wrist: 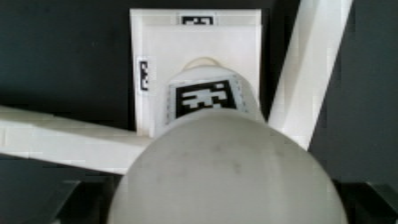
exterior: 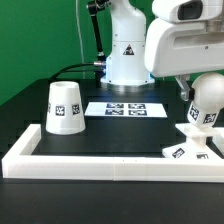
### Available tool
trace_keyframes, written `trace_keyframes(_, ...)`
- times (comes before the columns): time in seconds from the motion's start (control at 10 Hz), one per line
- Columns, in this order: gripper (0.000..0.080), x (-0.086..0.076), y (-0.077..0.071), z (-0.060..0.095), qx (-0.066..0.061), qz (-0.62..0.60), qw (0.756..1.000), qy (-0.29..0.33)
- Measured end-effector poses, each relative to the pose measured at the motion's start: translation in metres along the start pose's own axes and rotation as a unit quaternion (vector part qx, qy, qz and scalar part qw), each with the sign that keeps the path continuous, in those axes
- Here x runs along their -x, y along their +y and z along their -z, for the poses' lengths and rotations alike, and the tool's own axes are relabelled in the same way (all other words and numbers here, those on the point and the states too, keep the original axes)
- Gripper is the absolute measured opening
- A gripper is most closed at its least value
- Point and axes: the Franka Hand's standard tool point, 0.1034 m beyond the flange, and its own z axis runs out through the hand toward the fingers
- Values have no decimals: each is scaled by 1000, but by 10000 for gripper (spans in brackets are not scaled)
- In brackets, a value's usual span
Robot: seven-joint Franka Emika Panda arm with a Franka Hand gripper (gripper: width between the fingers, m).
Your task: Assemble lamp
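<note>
Running along the near edge of the black table point(exterior: 120, 125) is a raised white border point(exterior: 100, 162), which turns a corner at the exterior view's left. Just behind it, at the exterior view's right, lies the lamp's flat angular base point(exterior: 190, 145), with its marker tags facing up. The round bulb point(exterior: 207, 100) is held at a tilt over the base, its narrow neck pointing down at it, though whether the neck is seated in the base cannot be told. The gripper point(exterior: 196, 92) reaches down beside the bulb from the arm above. One dark finger shows against the bulb's side, the rest is hidden, but the jaws grasp the bulb. In the wrist view the bulb point(wrist: 222, 170) fills the foreground, blurred, with the tagged base point(wrist: 210, 95) beyond it.

Further back, well apart at the exterior view's left, the tapered shade point(exterior: 65, 108) stands on the table — wide end down. Behind, mid-table, lies the marker board point(exterior: 125, 108), and past it the robot's white body point(exterior: 125, 50).
</note>
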Motion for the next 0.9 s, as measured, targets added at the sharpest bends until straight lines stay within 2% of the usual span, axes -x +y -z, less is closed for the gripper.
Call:
trace_keyframes(0.5,580,-1,0,0,0,0,1000,0)
trace_keyframes(0.6,580,-3,3,2,1,-2,1000,16)
trace_keyframes(0.9,580,9,3,1,5,-8,998,68)
